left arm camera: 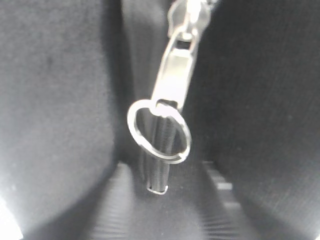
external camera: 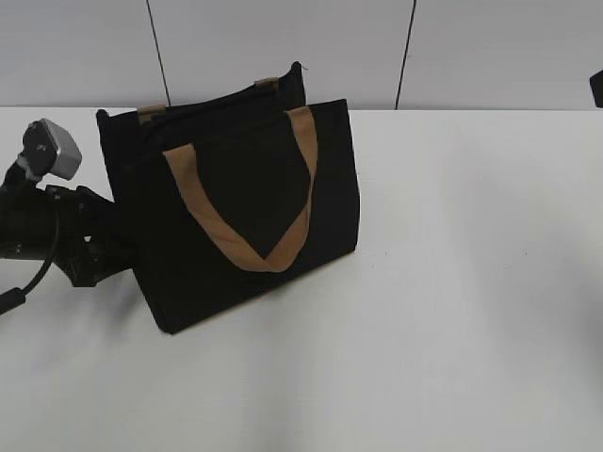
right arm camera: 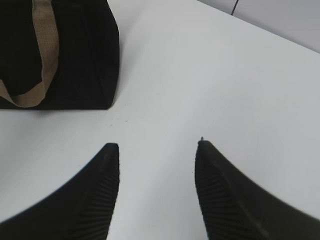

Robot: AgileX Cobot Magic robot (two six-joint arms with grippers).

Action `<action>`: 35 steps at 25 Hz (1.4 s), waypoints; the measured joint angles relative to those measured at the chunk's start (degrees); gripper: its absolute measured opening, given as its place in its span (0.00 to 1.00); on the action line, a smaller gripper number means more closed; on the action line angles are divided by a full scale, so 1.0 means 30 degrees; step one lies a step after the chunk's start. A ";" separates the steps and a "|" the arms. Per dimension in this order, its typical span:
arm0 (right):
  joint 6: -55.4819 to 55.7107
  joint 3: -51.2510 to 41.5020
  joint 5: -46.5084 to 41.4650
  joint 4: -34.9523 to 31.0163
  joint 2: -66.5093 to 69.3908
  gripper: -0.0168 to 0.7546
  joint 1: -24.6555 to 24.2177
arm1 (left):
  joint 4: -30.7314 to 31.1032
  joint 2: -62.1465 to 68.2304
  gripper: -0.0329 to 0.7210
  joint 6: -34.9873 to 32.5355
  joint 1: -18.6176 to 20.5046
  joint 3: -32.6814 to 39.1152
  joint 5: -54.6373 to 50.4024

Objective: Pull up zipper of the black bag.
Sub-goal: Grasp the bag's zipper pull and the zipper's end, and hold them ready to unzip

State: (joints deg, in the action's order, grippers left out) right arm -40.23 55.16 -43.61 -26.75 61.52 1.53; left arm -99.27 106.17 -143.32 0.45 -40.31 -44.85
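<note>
The black bag (external camera: 240, 202) lies tilted on the white table, one tan strap handle (external camera: 247, 247) on its facing side. In the left wrist view the zipper (left arm camera: 172, 85), a silver pull tab with an oval ring (left arm camera: 159, 131), hangs very close on the black zip track, just beyond my left gripper (left arm camera: 165, 172). Its two ribbed fingers stand apart on either side of the track's end, blurred. In the exterior view the left arm (external camera: 80, 250) meets the bag's left end and its fingers are hidden. My right gripper (right arm camera: 157, 147) is open over bare table, to the right of the bag (right arm camera: 75, 60).
The white table (external camera: 452, 282) stretches to the right of the bag and in front of it. A pale panelled wall (external camera: 283, 38) stands behind. A dark part (external camera: 596, 89) shows at the right edge of the exterior view.
</note>
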 joint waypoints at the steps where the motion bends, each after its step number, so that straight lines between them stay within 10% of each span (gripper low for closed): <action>1: 0.0000 0.0000 -0.0017 -0.0020 0.0000 0.51 0.0000 | 0.0000 0.0000 0.69 0.0000 0.0000 0.0000 0.0000; 13: 0.0000 0.0000 -0.0039 -0.0586 0.0000 0.51 0.0000 | 0.0000 0.0000 0.13 0.0000 0.0000 -0.0022 -0.0086; 28: -0.0078 0.3165 -0.2304 -0.1066 0.0885 0.51 0.0120 | 0.0220 -0.4277 0.08 0.2786 0.0000 0.0011 0.3149; 35: 0.1320 0.5813 -0.3112 -0.1124 0.3299 0.51 0.3035 | 0.1569 -0.7201 0.08 0.4339 0.0000 0.0598 0.4266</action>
State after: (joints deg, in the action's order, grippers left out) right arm -36.28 72.60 -52.95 -30.12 71.42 10.63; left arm -94.56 84.57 -130.30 0.45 -38.52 -32.05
